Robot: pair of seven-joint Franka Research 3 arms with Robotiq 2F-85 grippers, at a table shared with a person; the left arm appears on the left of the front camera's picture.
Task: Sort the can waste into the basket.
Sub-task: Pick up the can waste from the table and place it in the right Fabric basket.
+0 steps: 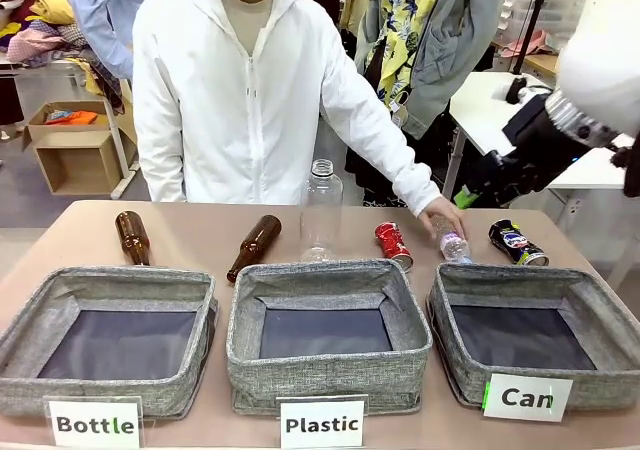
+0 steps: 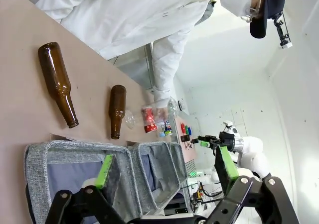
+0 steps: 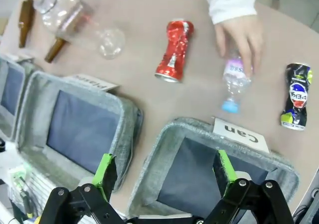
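Note:
The red can [image 1: 393, 244] [image 3: 173, 51] lies dented on the table behind the gap between the middle and right bins. At the far right lies the black can [image 1: 517, 242] [image 3: 296, 95] with its blue-white-yellow label. The grey basket [image 1: 600, 388] [image 3: 197, 128] carded "Can" stands in front of them, its dark floor bare. My right gripper [image 3: 165, 169] hangs open above that basket's near rim, nothing between its green pads. Over the left end of the table my left gripper [image 2: 165, 167] is open too, above the bins. The red can [image 2: 148, 120] shows small and far off there.
A person's hand [image 1: 445, 215] [image 3: 239, 35] rests on a small clear bottle [image 1: 453, 245] [image 3: 234, 82] between the two cans. A tall clear bottle [image 1: 321, 210] stands and two brown bottles [image 1: 132, 237] [image 1: 254, 247] lie behind the "Plastic" bin [image 1: 330, 370] and "Bottle" bin [image 1: 100, 395]. My right arm [image 1: 560, 120] is raised at the right.

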